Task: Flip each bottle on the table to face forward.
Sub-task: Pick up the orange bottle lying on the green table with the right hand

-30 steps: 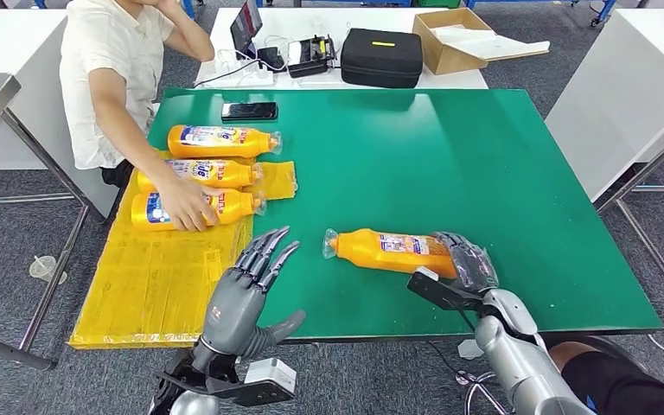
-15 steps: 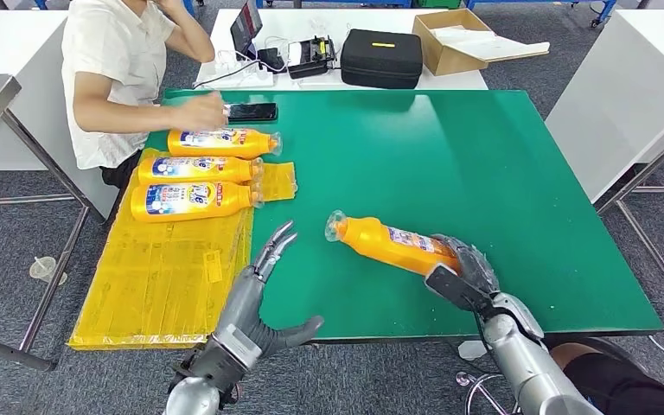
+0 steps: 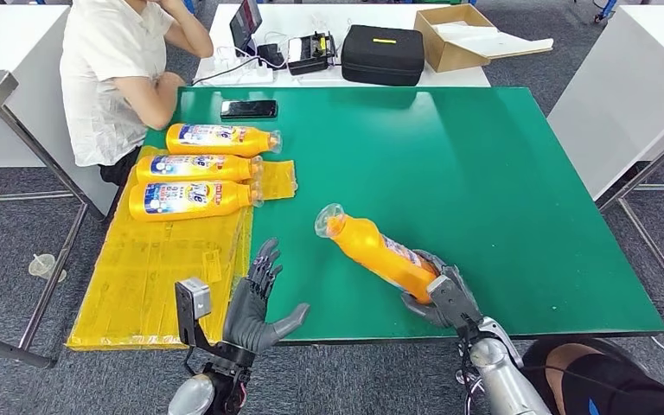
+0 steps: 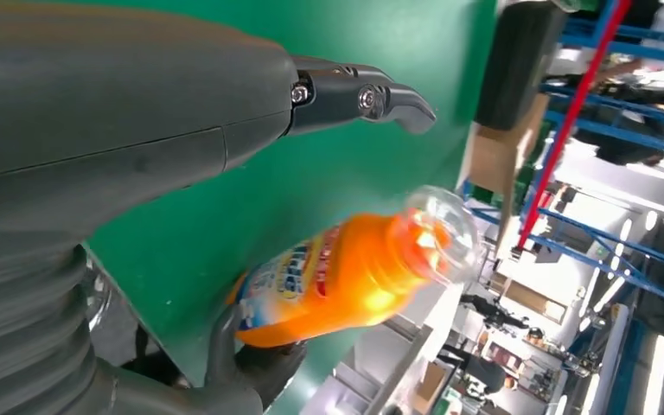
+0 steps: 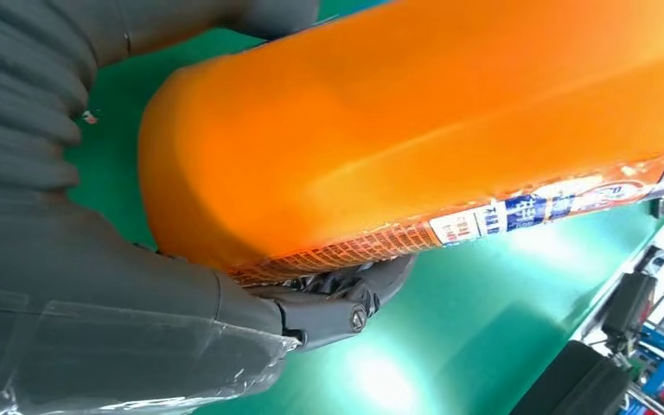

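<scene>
Fingers of the right hand [image 3: 432, 298] wrap the base of an orange bottle [image 3: 377, 252], tilted with its clear cap raised over the green table [image 3: 501, 199] near the front edge. The left hand [image 3: 255, 303] holds nothing, fingers spread. 3 bottles [image 3: 192, 199] lie on yellow sheeting [image 3: 160, 277] beside a seated person [image 3: 117, 78].

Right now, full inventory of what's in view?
Held bottle: 1, orange, near table edge, base in the right robot hand, cap end raised.
Lying bottles: 3, orange, side by side, table's left.
Sheet: 1, yellow, left table edge.
Phone: 1, black, far left of the table.
Table: 1, green.
Case: 1, black, white table behind.
Cardboard box: 1, brown, beside case.
Person: 1, white shirt, far left.
Left robot hand: empty, fingers spread.
Right robot hand: grips the held bottle.
</scene>
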You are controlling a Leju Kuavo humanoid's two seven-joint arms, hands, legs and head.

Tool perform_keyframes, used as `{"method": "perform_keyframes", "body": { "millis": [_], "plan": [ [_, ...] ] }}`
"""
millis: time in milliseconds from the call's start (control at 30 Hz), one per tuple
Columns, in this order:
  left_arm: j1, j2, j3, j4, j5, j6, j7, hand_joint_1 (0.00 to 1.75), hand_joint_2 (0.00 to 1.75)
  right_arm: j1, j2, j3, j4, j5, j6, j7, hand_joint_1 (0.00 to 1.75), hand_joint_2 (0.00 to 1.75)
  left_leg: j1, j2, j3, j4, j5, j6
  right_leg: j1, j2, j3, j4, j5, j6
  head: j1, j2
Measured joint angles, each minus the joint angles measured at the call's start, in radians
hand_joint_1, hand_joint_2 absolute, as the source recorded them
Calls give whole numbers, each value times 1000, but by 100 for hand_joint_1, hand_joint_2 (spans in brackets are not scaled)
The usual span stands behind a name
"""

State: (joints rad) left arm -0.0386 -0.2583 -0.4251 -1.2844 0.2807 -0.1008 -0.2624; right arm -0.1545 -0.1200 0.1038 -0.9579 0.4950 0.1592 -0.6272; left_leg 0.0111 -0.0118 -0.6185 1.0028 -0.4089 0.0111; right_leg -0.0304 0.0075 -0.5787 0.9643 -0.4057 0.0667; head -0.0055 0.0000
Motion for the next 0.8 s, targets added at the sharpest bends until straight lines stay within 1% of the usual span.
{"method": "perform_keyframes", "body": {
  "millis": [67,133,233,433,533,800],
  "plan": [
    [-3,0,2,17,39,-11,13,0,175,2,15,2,-21,-9,5,-11,175,175,0,0,-2,0,0,0,0,0,-1,0,0,0,0,0],
    [-8,0,2,34,51,-5,4,0,175,3,36,12,-51,-16,6,-10,175,175,0,1,-2,0,0,0,0,0,-3,0,0,0,0,0],
    [-24,-2,-6,50,21,18,-17,0,175,7,69,43,-102,-16,2,10,175,175,0,1,-3,0,0,0,0,0,-3,0,0,0,0,0],
    [-50,-5,-33,68,-3,23,-18,0,175,14,124,120,-142,-6,-12,30,175,175,0,1,-3,0,0,0,0,0,-4,0,0,0,0,0],
    [-55,-5,-40,74,-4,24,-18,0,175,14,136,138,-148,-5,-14,31,175,175,0,0,-4,0,0,0,0,0,-4,0,0,0,0,0],
    [-59,-5,-43,83,-6,28,-18,0,175,15,145,156,-153,-3,-15,32,175,175,0,0,-4,0,0,0,0,0,-5,0,0,0,0,0]
  ]
}}
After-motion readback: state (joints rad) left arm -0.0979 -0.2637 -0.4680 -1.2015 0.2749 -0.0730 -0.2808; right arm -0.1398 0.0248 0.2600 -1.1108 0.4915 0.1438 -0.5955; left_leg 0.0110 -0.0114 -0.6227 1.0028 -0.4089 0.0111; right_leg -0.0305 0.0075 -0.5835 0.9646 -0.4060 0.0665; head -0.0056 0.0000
